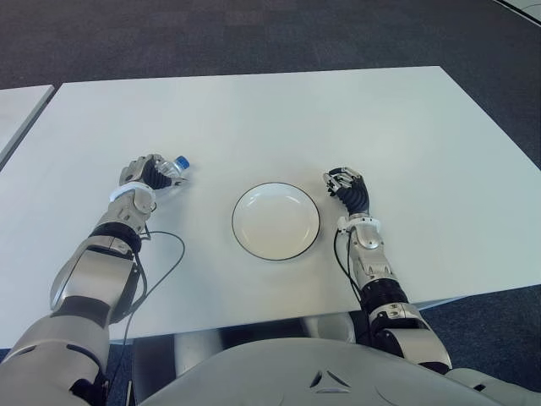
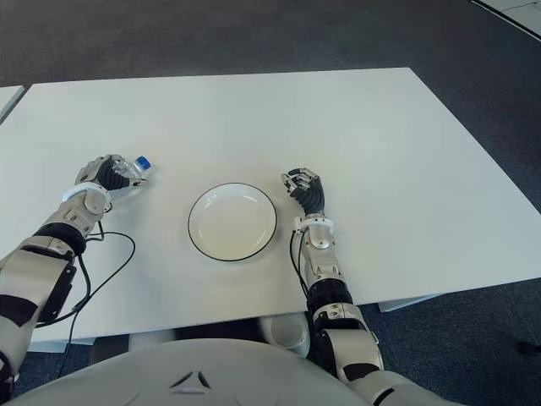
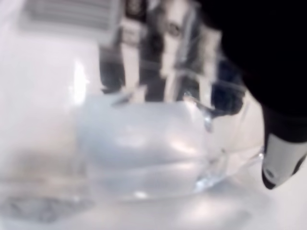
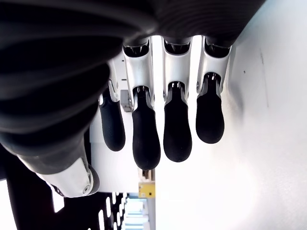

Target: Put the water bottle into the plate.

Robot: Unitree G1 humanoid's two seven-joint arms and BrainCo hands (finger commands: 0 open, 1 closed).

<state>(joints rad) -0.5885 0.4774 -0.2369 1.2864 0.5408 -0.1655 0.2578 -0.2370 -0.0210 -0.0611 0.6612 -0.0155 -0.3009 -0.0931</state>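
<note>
Item: water bottle (image 1: 173, 169). Clear plastic, blue cap; lies inside my left hand (image 1: 145, 176), cap poking out past my fingers on the side toward the plate. The left wrist view shows the clear body filling the palm, with fingers (image 3: 168, 52) curled around its far side, so I judge the grasp firm. It is not yet in the plate, and I cannot tell whether it is lifted or touches the tabletop.

Item: plate (image 1: 245, 237). White, round, dark rim, nothing in it. It lies to the right of my left hand, well apart, and between my two hands, so the bottle must travel sideways toward my midline.

Item: right hand (image 1: 347, 188). Idle, showing just beside the plate on its right. Fingers (image 4: 177, 129) are loosely bent, side by side, holding nothing; presumably kept clear of the drop zone.

Item: cable (image 1: 165, 262). Thin, black, looping on the table behind my left wrist.

Item: table (image 1: 279, 118). Broad, white, matte, bare beyond my hands; a second white table (image 1: 17, 106) adjoins past my left hand.

Item: floor (image 1: 254, 34). Dark carpet beyond the far edge.
</note>
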